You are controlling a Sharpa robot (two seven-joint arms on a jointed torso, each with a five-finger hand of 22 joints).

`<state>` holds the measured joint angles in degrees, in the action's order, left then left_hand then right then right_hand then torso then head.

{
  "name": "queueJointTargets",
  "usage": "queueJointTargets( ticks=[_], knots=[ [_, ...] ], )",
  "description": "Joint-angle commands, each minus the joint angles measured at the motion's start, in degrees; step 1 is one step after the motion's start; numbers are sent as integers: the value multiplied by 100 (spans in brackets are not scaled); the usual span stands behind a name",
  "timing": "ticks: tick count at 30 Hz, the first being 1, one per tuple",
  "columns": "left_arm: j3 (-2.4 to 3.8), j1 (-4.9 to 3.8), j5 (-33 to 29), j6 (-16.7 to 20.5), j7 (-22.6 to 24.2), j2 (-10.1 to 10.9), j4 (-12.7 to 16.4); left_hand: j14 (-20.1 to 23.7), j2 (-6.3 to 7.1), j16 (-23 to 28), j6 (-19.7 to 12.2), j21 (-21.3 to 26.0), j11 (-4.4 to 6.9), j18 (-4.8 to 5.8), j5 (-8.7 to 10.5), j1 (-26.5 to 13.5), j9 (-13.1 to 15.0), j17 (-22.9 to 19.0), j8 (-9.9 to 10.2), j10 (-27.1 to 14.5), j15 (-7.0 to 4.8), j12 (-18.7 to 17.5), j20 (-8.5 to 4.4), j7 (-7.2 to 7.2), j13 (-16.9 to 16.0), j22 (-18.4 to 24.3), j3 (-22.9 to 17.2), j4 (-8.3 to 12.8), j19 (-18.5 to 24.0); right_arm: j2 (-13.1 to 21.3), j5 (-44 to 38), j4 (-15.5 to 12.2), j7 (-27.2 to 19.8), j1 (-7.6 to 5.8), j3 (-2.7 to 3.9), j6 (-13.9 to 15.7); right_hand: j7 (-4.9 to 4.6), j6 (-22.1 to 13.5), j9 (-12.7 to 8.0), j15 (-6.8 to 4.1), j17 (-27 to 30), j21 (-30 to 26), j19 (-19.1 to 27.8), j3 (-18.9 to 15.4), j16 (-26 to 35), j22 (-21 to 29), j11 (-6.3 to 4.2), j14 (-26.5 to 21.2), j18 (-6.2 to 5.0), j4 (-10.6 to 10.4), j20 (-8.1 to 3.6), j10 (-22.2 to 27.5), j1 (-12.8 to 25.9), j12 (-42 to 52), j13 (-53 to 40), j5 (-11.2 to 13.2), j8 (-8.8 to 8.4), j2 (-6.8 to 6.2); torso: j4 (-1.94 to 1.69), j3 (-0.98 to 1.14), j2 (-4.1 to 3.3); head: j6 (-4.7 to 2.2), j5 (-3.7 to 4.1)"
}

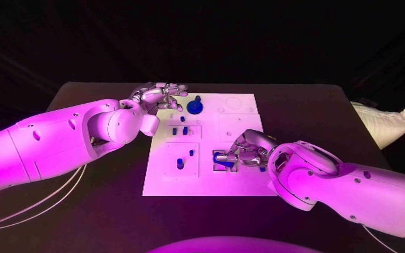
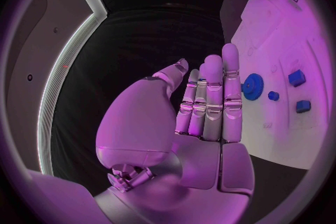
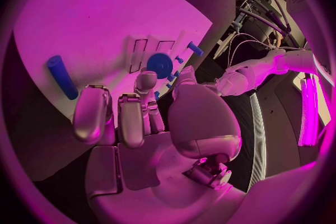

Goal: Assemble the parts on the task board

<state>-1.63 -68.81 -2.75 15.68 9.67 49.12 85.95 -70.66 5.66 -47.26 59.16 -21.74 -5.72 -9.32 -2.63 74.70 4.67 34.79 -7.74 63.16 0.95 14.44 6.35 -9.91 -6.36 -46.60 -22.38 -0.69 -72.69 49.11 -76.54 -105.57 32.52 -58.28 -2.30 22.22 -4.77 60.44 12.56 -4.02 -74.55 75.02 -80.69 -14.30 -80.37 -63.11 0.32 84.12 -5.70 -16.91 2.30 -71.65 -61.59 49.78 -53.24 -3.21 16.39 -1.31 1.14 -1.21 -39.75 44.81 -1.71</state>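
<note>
Left hand (image 1: 158,96) sits at the far left corner of the task board (image 1: 244,183), and in its wrist view its fingers (image 2: 213,101) stand straight and close together with the thumb apart, holding nothing. Right hand (image 1: 244,150) hovers low over the near right part of the board, its fingers curled downward over a blue part (image 1: 221,160). Whether it actually grips that part I cannot tell, since the fingers hide the contact from above, though its wrist view shows a round blue part between finger and thumb.

On the white board, a blue gear (image 1: 195,108) stands near the far edge, just beside the left hand; in the left wrist view it shows toothed and round (image 2: 252,87). Two small blue pieces (image 1: 178,130) sit in a shallow rectangular recess in the board's middle left, and two more (image 1: 183,161) lie in a square recess nearer the robot. In the right wrist view a blue cylinder (image 3: 61,76) stands upright on the board, apart from the gear. Outlines on the board's far right are faint but show a large circle. Black surface (image 1: 337,112) carries the board.
</note>
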Motion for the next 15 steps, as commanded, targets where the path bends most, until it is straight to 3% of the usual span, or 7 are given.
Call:
queueJointTargets(
  ticks=[1, 4, 9, 15],
  knots=[
    [4, 0, 21, -115, 5, -11, 8, 41, -6, -27, -46, 34, -2, -107, -37, 45, -6, -7, -20, -26, -5, 25, 15, -6, -7, 7, -3, 30, -43, 6, -358, -13, 68, 11, -1, 12, 0, -36, 10, 27, 6, -22, 49, 17, 15, 9, 2, 295, 55, 8, -10, 42, 42, -50, 36, 8, -24, -15, 2, 4, 0, 3, 2],
    [4, 0, 21, -115, 4, -8, 7, 41, -6, -27, -46, 34, -2, -107, -37, 45, -6, -7, -20, -26, -5, 25, 15, -6, -7, 7, -3, 30, -43, 16, -410, -35, 33, 17, -1, -7, 2, -32, 34, 29, 5, -17, 45, 106, 20, -5, 3, 296, 56, 25, -1, 12, -41, -34, 7, -95, -8, 24, 5, 3, 0, 4, -4],
    [4, 0, 21, -115, 1, -6, 7, 41, -6, -27, -46, 34, -2, -107, -37, 45, -6, -7, -20, -26, -5, 25, 15, -6, -7, 7, -3, 30, -43, 27, -433, -73, -39, 24, -2, -91, 30, 10, 100, 9, -21, 21, 11, 208, 12, -74, -24, 309, 67, 115, -6, -125, -430, 94, -140, -671, 45, 159, 4, 3, -2, 6, -5],
    [3, 0, 22, -116, -2, -3, 6, 41, -6, -27, -46, 34, -2, -107, -37, 45, -6, -7, -20, -26, -5, 25, 15, -6, -7, 7, -3, 30, -43, 44, -447, -103, -73, 29, -3, -178, 64, 80, 151, -14, -77, 80, -34, 193, -20, -173, -55, 325, 85, 110, -21, -297, -595, 330, -375, -1012, 96, 248, 0, 0, -2, 15, -5]
  ],
)
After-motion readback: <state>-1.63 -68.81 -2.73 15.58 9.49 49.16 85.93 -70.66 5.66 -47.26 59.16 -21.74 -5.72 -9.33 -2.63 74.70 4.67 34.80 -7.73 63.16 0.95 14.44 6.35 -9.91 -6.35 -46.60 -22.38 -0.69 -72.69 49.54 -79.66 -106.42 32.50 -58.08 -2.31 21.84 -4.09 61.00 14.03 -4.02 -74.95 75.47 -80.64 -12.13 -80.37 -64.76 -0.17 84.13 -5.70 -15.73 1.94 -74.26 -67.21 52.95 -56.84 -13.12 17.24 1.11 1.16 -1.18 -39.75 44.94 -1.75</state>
